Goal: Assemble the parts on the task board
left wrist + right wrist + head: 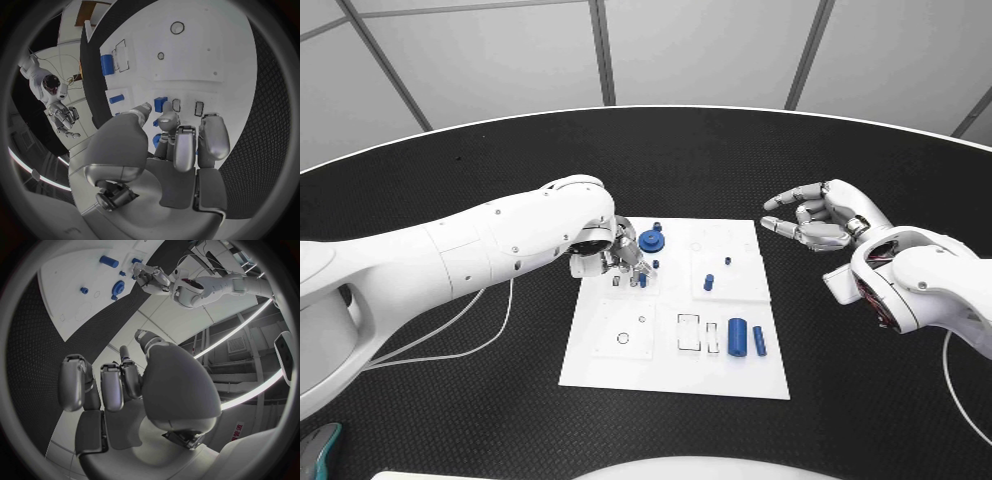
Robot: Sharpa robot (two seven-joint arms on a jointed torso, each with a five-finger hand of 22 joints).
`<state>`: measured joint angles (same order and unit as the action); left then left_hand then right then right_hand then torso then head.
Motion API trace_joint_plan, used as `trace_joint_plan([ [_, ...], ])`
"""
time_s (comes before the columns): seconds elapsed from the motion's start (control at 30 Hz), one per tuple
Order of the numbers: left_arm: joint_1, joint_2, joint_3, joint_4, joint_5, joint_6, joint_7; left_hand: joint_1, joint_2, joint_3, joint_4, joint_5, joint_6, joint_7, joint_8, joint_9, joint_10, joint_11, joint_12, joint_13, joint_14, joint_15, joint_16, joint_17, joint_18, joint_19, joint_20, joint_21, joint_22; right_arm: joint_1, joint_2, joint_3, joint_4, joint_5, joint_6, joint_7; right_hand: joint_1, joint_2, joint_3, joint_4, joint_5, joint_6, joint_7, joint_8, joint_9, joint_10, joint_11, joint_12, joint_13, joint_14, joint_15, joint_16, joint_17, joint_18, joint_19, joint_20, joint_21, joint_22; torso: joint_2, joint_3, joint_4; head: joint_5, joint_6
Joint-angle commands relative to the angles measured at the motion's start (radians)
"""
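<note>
Nearest you, a blue cylinder (737, 331) lies on the task board (661, 370); your left hand (620, 262) hovers over a small blue part (160, 104) at the board's slots; your right hand (815, 219) hovers off-board, curled, empty.

So the count: one white task board (610, 370) mid-frame on one black table (444, 420). Blue parts, I make it about eight, among them a round knobbed one (652, 240) up top, a tiny peg (708, 282) at centre, a fat cylinder (737, 331) and thin rod (760, 340) lower right, plus a small piece (640, 279) by the fingers. Two hands, left (620, 258), right (816, 220).
</note>
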<state>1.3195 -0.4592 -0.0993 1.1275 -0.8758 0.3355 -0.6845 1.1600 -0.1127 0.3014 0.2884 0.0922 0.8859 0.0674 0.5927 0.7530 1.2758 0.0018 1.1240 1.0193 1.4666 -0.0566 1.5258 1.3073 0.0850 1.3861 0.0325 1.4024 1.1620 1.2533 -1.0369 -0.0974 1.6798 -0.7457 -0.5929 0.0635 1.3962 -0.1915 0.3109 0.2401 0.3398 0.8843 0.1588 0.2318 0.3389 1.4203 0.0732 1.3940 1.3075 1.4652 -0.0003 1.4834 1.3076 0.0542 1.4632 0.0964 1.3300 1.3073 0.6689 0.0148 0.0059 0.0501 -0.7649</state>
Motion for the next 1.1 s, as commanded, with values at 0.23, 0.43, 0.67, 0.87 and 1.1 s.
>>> trace_joint_plan([
  [0.23,0.0,-0.001,0.0,0.005,0.001,0.005,-0.003,0.032,0.003,0.022,-0.003,0.001,-0.011,0.0,0.006,0.007,0.002,-0.008,0.005,-0.001,0.082,-0.01,0.003,0.178,-0.006,0.008,-0.001,0.004,0.002,0.0,0.0,0.0,-0.001,0.0,0.001,0.0,0.003,-0.006,0.008,0.0,0.007,-0.006,0.001,0.007,-0.002,0.006,-0.003,0.0,0.092,0.061,-0.008,-0.002,0.069,0.006,0.0,-0.004,-0.002,0.063,0.001,0.0001,0.0002,0.002,-0.001],
  [0.43,0.0,-0.001,0.0,0.004,0.001,0.004,-0.005,0.035,0.002,0.025,-0.003,0.001,-0.012,0.0,0.006,0.008,0.002,-0.008,0.004,-0.002,0.082,-0.01,0.003,0.178,-0.006,0.008,-0.001,0.004,0.002,0.0,-0.001,0.0,-0.001,0.0,0.001,-0.001,0.003,-0.006,0.008,0.0,0.007,-0.006,0.001,0.007,-0.002,0.006,-0.003,0.0,0.092,0.061,-0.008,-0.002,0.069,0.006,0.0,-0.004,-0.002,0.063,0.002,-0.0004,0.0002,0.002,-0.002],
  [0.67,0.0,0.0,0.0,0.004,0.001,-0.001,-0.002,0.075,0.009,0.069,-0.007,0.003,-0.016,-0.002,0.003,0.015,-0.001,-0.01,0.003,-0.006,0.082,-0.013,0.003,0.178,-0.006,0.007,-0.003,0.004,0.003,0.0,0.0,0.0,-0.001,0.0,0.001,-0.001,0.002,-0.006,0.009,0.001,0.007,-0.005,0.0,0.007,-0.002,0.008,-0.003,0.002,0.093,0.061,-0.008,-0.003,0.069,0.006,0.001,-0.004,-0.002,0.063,0.001,0.0001,0.0002,0.002,-0.004],
  [0.87,0.0,-0.001,0.0,0.001,0.04,-0.01,0.002,0.139,-0.026,0.335,-0.064,0.008,-0.03,-0.001,0.008,0.054,-0.003,-0.014,0.0,-0.019,0.082,-0.016,0.004,0.177,-0.005,0.007,-0.006,0.006,0.007,0.0,0.0,0.0,-0.003,0.0,0.002,-0.002,0.002,-0.006,0.009,0.001,0.007,-0.005,0.0,0.007,-0.002,0.008,-0.003,0.002,0.093,0.061,-0.008,-0.003,0.069,0.006,0.001,-0.004,-0.002,0.063,0.0,0.0005,-0.0008,0.003,-0.005],
  [1.1,0.0,-0.008,0.0,0.0,0.115,-0.024,0.011,0.106,-0.034,0.498,-0.151,0.017,-0.048,0.002,0.037,0.106,0.005,-0.01,0.001,-0.027,0.082,-0.012,0.004,0.177,-0.006,0.006,0.0,0.006,0.009,0.0,0.003,0.0,-0.008,0.0,0.005,-0.002,0.003,-0.007,0.013,0.0,0.016,-0.005,0.0,0.008,-0.002,0.008,-0.003,0.001,0.092,0.061,-0.008,-0.003,0.068,0.006,0.001,-0.004,-0.003,0.062,-0.001,0.0009,-0.001,0.006,-0.005],
])
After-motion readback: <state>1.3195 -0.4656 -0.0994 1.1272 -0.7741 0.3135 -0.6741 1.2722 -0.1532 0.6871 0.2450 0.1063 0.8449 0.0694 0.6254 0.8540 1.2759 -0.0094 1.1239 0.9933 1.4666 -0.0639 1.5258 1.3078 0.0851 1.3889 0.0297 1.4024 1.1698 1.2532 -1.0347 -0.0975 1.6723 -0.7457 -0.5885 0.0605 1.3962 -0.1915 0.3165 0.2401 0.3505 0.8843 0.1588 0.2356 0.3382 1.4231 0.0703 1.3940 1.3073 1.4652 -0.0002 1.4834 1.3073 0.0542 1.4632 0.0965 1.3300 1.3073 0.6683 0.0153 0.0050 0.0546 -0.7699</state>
